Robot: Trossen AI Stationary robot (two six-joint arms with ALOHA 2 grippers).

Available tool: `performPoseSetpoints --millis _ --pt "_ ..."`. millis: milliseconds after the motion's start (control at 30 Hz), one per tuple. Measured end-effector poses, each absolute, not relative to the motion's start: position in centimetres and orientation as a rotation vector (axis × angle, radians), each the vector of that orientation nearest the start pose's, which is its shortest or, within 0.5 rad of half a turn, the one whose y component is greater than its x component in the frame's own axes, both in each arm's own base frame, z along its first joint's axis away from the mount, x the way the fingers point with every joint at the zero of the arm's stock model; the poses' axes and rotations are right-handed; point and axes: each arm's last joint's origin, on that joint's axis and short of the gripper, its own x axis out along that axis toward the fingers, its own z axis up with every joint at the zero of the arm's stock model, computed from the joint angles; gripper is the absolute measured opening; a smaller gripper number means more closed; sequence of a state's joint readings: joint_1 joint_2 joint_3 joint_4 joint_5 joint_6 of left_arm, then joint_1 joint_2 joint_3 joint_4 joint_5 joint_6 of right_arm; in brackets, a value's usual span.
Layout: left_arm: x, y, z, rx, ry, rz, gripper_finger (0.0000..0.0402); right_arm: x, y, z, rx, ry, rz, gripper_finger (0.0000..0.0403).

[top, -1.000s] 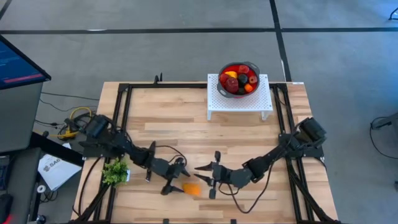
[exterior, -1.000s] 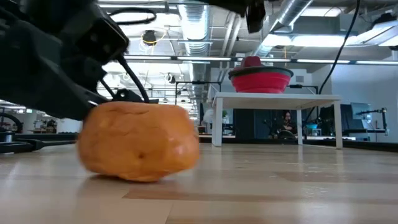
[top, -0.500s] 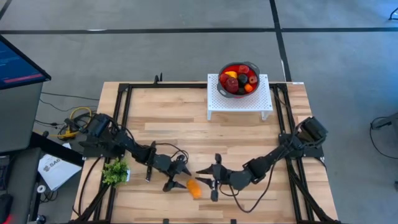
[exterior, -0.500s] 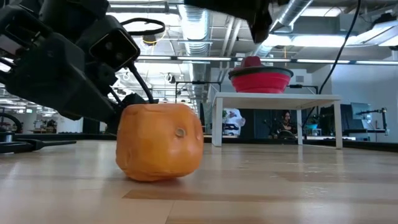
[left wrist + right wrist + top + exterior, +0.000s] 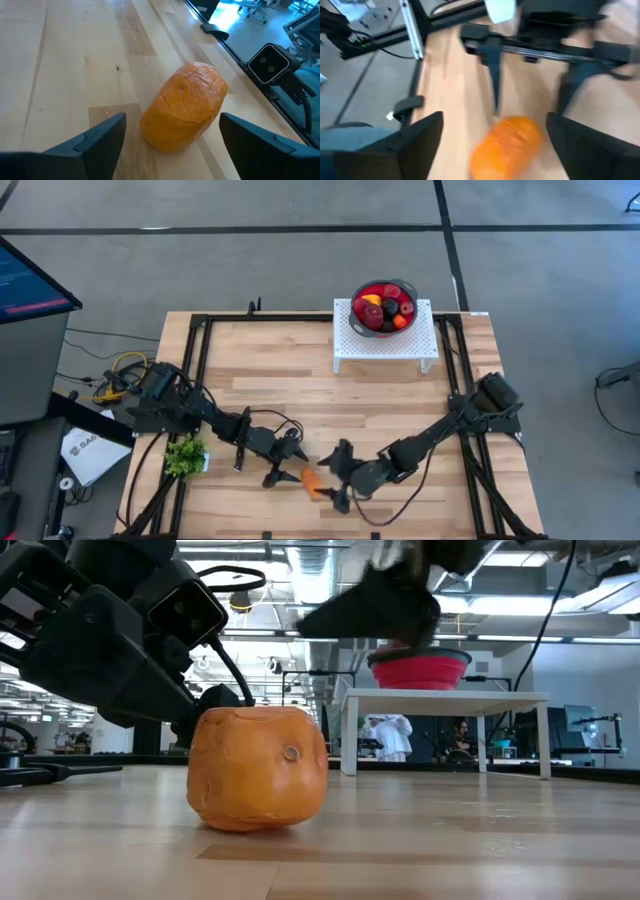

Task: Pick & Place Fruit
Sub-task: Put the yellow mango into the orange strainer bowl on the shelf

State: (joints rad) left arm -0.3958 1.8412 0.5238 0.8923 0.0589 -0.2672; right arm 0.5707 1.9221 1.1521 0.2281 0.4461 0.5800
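Observation:
One orange fruit [image 5: 311,482] lies on its side on the wooden table near the front edge; it also shows in the low view [image 5: 258,768]. My left gripper [image 5: 290,465] stands open just left of it, with the fruit [image 5: 185,112] ahead between its fingers. My right gripper [image 5: 328,478] is open at the fruit's right, its fingers still above the fruit [image 5: 507,142]. I see neither gripper touching it. Several more fruits fill the red bowl [image 5: 385,305] at the back.
The red bowl stands on a white perforated stand [image 5: 385,345] at the table's far edge. A leafy green bunch [image 5: 185,455] lies at the left. A black frame [image 5: 200,370] runs along the table's sides. Bare wood stretches between the grippers and the stand.
The orange fruit has turned about on the table, so that one end now faces the low camera, and has slid slightly right. My left gripper has stayed in place. My right gripper has moved down and toward the near edge, closing in on the fruit.

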Motion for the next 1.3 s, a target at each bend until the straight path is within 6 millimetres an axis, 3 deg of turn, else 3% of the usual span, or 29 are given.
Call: performPoseSetpoints --millis 167,433,667,867,1000,1300 --pt "27.4 -11.6 9.6 -0.188 0.480 -0.388 0.0314 37.4 21.8 15.2 0.239 0.590 -0.065 0.0381" --pt "27.2 -11.9 9.9 -0.212 0.479 -0.395 0.0314 40.5 23.7 12.9 0.241 0.757 -0.162 0.0368" --pt "26.7 -13.0 10.1 -0.203 0.473 -0.422 0.0314 39.9 24.8 13.0 0.265 0.857 -0.237 0.0315" --pt "26.5 -13.4 10.2 -0.194 0.467 -0.404 0.0313 39.2 24.8 12.4 0.192 0.923 -0.229 0.0228" --pt "26.1 -12.9 11.5 -0.179 0.500 -0.358 0.0302 38.9 24.6 11.9 0.140 0.923 -0.211 0.0169" --pt "22.7 -10.5 17.8 -0.104 0.503 -0.102 0.0282 38.8 22.7 12.2 -0.114 0.898 -0.332 0.0183"
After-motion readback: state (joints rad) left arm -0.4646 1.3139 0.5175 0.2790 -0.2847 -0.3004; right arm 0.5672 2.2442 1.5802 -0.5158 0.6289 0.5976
